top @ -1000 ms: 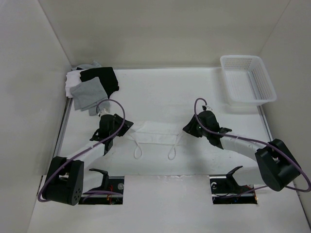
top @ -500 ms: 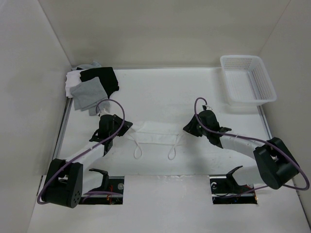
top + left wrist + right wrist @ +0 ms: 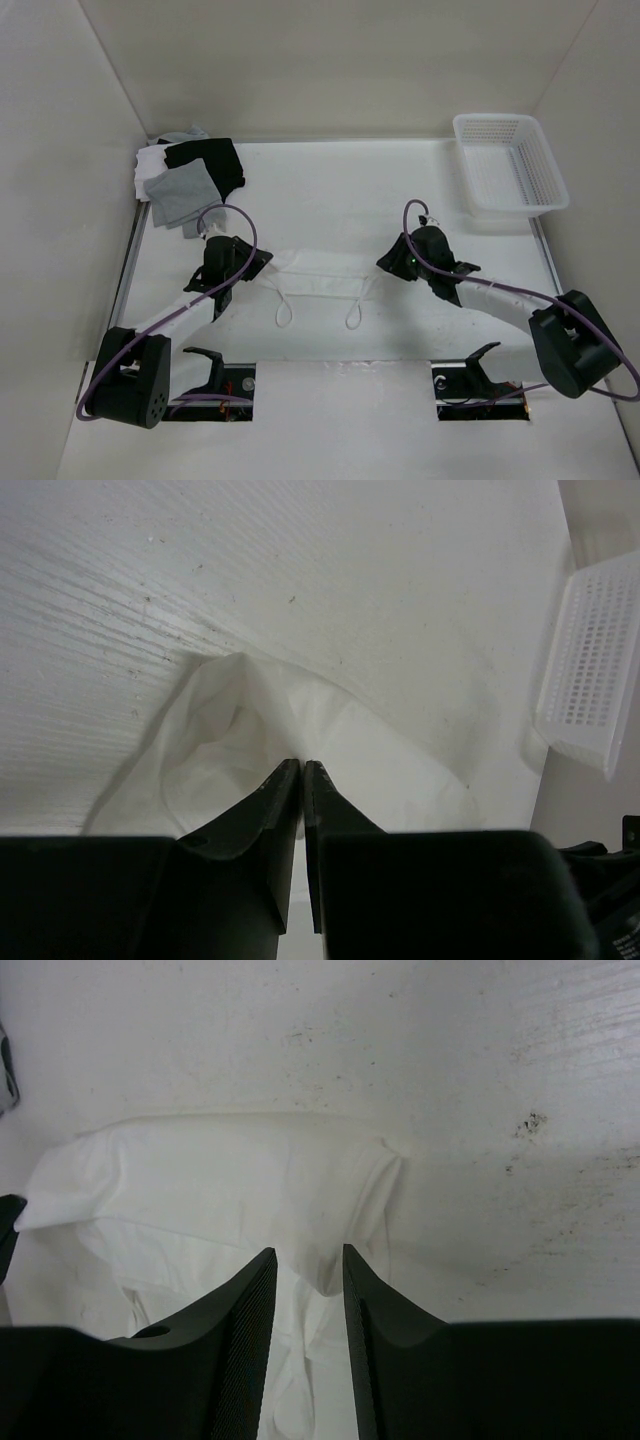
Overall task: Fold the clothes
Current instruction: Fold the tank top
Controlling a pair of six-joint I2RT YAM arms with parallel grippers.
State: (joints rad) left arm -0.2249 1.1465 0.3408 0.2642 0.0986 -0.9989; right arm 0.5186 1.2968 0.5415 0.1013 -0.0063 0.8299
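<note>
At mid-bench, between the two arms, one white garment [image 3: 318,278] lies flat on the bench [image 3: 340,190]. Its long axis runs left to right, and its two strap loops [image 3: 285,312] trail toward the near edge. Each of the two tools meets one end of that axis. The left tool [image 3: 301,765] is at the garment's left end, its jaws pressed together on a raised pucker of fabric. The right tool [image 3: 305,1252] is at the right end, its jaws spread partway and straddling the cloth's edge without closing on it. Each arm is the nearer one to its own end, so the cloth stretches away from either tool toward the other.

Any fold along this axis looks to depend on both ends being held at once, and only the left end appears gripped.

Well apart from the work, one white basket [image 3: 497,118] stands at the far right corner. A heap at the far left corner holds one black garment [image 3: 210,158] and at least two grey garments [image 3: 180,195].
</note>
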